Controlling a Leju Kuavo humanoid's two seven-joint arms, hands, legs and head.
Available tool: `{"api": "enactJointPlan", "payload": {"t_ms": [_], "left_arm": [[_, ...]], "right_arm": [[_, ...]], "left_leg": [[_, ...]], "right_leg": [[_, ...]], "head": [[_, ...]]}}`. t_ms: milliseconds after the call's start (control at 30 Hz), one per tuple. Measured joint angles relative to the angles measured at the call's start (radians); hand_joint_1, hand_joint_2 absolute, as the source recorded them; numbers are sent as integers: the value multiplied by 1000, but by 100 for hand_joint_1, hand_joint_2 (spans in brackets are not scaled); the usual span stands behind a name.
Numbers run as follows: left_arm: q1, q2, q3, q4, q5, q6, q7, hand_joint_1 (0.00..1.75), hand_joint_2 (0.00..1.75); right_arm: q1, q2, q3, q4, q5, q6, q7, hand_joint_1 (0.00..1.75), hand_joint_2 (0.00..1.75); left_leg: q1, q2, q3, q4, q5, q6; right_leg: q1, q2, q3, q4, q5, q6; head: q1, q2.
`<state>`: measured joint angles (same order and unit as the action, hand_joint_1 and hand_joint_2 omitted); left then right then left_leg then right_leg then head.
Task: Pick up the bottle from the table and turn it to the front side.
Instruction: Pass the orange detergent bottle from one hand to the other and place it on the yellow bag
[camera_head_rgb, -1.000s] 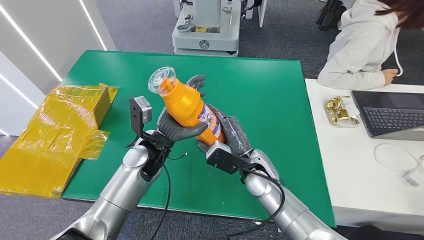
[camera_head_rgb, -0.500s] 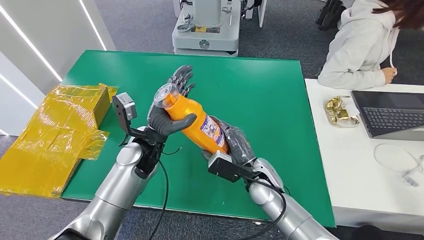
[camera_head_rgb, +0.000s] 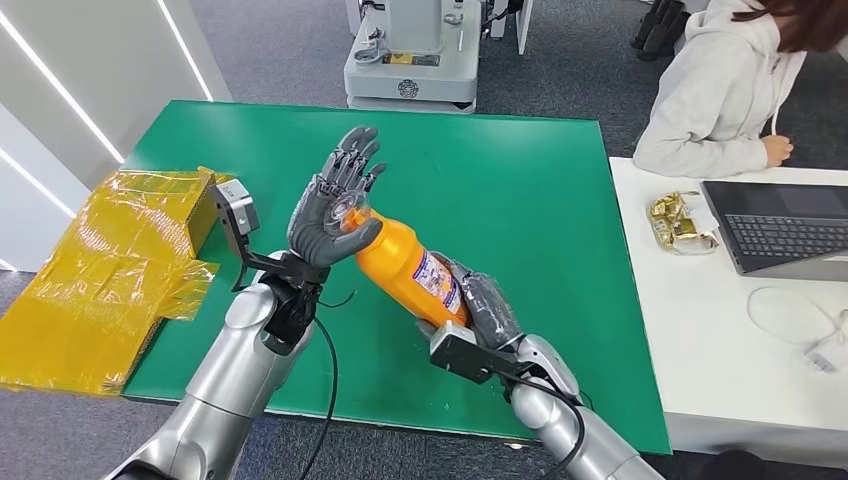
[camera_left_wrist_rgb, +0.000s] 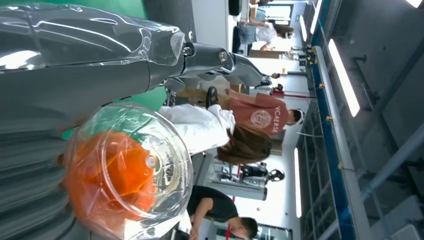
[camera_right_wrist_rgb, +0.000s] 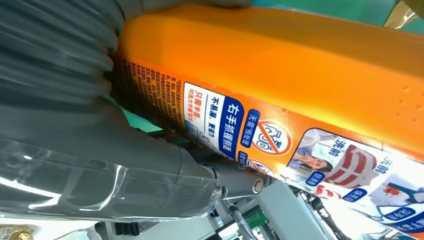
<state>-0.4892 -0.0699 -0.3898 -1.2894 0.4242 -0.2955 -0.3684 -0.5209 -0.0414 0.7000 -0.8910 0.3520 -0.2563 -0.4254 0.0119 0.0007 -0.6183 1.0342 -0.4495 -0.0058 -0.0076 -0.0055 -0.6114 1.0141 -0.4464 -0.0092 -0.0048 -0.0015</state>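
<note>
The orange bottle (camera_head_rgb: 400, 262) with a clear cap (camera_left_wrist_rgb: 130, 170) hangs tilted above the green table (camera_head_rgb: 520, 180), cap end up and to the left. My right hand (camera_head_rgb: 485, 305) grips its lower, labelled end; up close the label (camera_right_wrist_rgb: 225, 125) faces the right wrist view beside the grey fingers (camera_right_wrist_rgb: 60, 100). My left hand (camera_head_rgb: 335, 200) stands with its fingers spread upward. The cap lies against its palm and the thumb sits under the bottle's neck, with no fingers wrapped around the bottle.
A box wrapped in yellow film (camera_head_rgb: 120, 250) lies at the table's left edge. To the right a white table (camera_head_rgb: 720, 320) carries a laptop (camera_head_rgb: 790, 235) and a gold object (camera_head_rgb: 680, 220); a person (camera_head_rgb: 720, 90) sits there. A machine base (camera_head_rgb: 410, 60) stands beyond.
My left hand has moved up from the bottle's body to its cap, still open. The bottle has tipped lower, and my right hand has carried its base down and to the right.
</note>
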Motion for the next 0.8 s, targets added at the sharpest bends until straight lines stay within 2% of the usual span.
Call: {"api": "enactJointPlan", "payload": {"t_ms": [500,800], "left_arm": [[-2,-13,-34,8,0,-29,22,0,175],[-1,-14,-47,9,-37,-25,-7,0,175]], "right_arm": [[46,-33,-32,-96,2,-13,39,175,175],[39,-38,-59,-121,-15,-7,41,175,175]], "left_leg": [[0,1,0,0,0,0],[0,1,0,0,0,0]], "right_leg": [[0,1,0,0,0,0],[0,1,0,0,0,0]], "head": [[0,0],[0,0]]}}
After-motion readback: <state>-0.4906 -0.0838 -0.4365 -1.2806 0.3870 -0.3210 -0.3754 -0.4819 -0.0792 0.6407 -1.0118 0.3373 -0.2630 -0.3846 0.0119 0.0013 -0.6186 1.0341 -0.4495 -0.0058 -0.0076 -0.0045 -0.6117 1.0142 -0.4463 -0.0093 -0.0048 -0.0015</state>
